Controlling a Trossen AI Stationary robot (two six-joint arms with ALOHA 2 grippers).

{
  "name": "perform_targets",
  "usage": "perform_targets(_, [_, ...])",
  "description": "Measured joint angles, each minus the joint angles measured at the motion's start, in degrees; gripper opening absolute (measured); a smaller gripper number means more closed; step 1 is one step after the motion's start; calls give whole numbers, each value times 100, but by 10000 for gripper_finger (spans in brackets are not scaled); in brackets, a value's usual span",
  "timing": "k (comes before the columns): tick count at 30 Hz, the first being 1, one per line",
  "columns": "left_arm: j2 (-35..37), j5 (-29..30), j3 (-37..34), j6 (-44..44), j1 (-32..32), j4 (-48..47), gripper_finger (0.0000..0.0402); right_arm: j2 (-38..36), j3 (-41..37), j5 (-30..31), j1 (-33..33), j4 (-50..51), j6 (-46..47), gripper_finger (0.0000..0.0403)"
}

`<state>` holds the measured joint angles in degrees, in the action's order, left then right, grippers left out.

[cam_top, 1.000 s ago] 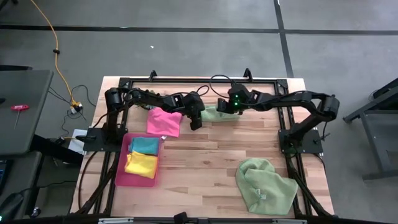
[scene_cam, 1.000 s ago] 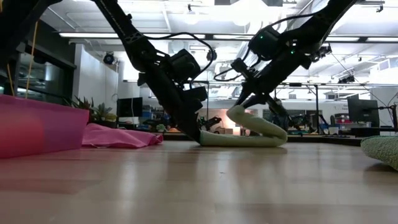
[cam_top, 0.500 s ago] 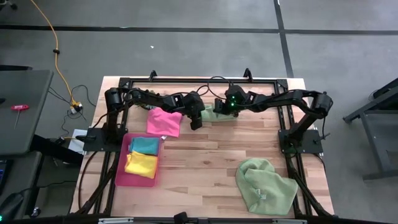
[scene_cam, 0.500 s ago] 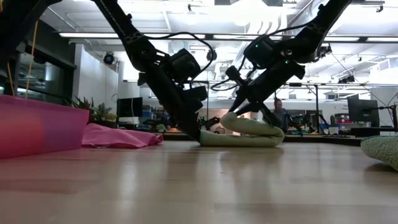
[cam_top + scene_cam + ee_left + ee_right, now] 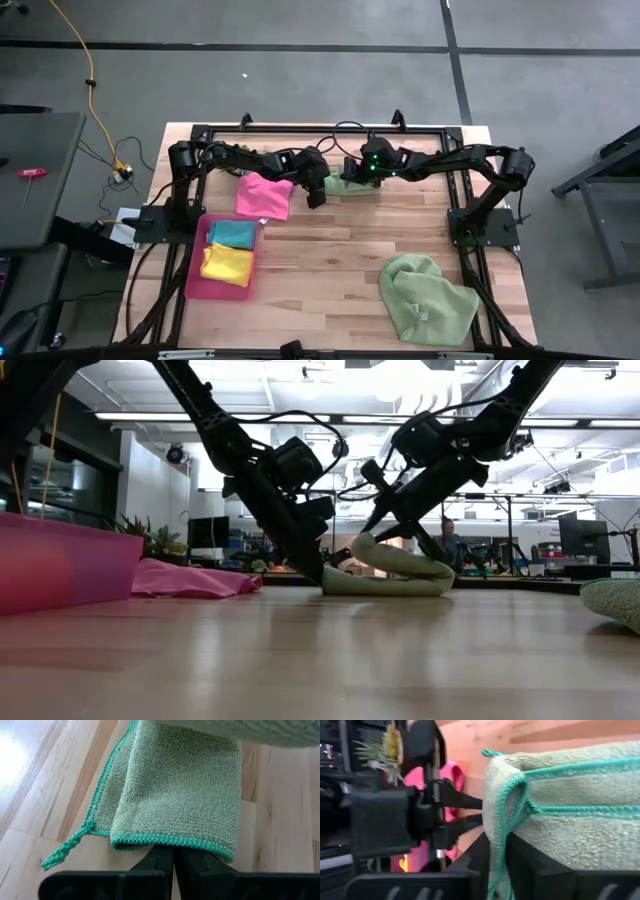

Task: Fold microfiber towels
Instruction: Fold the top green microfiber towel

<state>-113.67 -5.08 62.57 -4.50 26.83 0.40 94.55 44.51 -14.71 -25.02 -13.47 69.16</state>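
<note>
Midway through the towels: two put away, one being folded, two to go

Nearest me on the bench (image 5: 330, 260) a pale green towel (image 5: 428, 298) lies crumpled and untouched; the teal towel (image 5: 233, 233) and yellow towel (image 5: 228, 264) sit folded in the pink tray (image 5: 193, 275); beyond, the hot pink towel (image 5: 263, 194) lies loosely flat, unfinished I judge; at the far side my left gripper (image 5: 318, 574), jaws shut, pins one end of the second pale green towel (image 5: 395, 572) while my right gripper (image 5: 368, 536) has carried its upper layer over, jaws pinching that edge though seemingly starting to part
</note>
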Motion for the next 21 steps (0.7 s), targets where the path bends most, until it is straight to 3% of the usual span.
perform_targets(10, [2, 3, 0, 149, 0, 0, 0, 0, 0, 218, -125, -575, 243, 191])
perform_targets(16, [7, 20, 0, 134, 1, -8, 0, -98, 0, -250, -456, -761, -130, 214])
perform_targets(21, [258, 18, 31, 132, 134, -114, 0, -564, 0, -557, -900, -362, -1069, 215])
